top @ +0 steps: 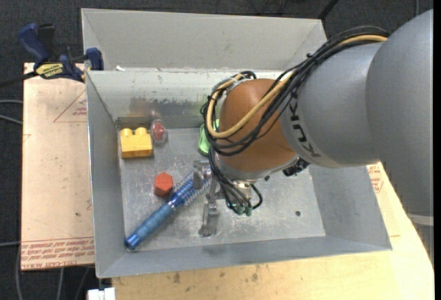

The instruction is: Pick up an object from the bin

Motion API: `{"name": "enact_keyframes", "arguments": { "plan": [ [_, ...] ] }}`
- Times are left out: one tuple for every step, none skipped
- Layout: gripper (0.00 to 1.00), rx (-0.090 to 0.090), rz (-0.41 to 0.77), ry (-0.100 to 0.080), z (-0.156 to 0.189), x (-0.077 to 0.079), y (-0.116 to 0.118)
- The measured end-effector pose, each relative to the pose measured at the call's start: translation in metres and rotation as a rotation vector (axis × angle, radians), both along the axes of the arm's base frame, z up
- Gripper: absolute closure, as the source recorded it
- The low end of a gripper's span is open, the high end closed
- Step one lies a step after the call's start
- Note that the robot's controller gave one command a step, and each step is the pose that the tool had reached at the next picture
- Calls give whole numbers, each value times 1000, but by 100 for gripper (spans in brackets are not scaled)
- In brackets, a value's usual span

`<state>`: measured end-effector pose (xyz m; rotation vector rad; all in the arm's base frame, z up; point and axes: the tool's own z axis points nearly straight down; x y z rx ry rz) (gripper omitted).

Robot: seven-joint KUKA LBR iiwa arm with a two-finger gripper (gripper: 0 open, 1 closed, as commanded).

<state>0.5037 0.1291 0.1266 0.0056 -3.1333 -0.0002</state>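
My gripper (205,195) is low over the bin floor near the middle front, open, with nothing visible between its fingers. One fingertip (209,219) points toward the front wall and the other (200,173) sits by the bristled end of a blue brush-like tool (160,214). That tool lies slanted, its handle running to the front left corner. A small red block (163,184) rests just left of the tool's bristled end. A green thing (204,141) shows partly from behind the arm's orange cover.
A yellow toy brick (136,143) lies at the back left, with a small reddish see-through piece (158,131) beside it. The arm and its orange cover hide the bin's middle and back right.
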Motion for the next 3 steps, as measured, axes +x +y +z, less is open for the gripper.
{"name": "enact_keyframes", "arguments": {
  "plan": [
    [0,3,72,-11,-57,45,40],
    [100,1,69,-8,-56,44,38],
    [100,3,73,-18,106,56,46]
  ]
}}
